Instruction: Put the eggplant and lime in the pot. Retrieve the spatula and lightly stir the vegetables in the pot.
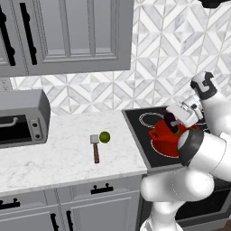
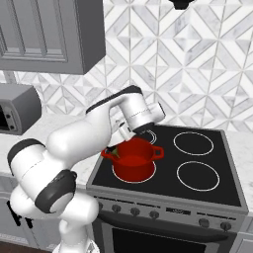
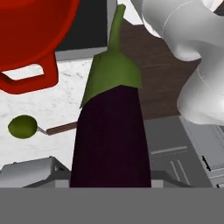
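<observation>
Hand view: glossy oval eggplant [image 3: 111, 140] (green-capped)

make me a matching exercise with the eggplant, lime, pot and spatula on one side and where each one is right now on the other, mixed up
Things:
1. eggplant
2. lime
3. pot
4. spatula

Places:
A. on the stove's front left burner
B. lying on the counter, grey head next to the green ball
C. held in the tool, by the pot
D. on the counter, left of the stove, beside a grey tool head

Pairs: 1-C, 2-D, 3-A, 4-B
</observation>
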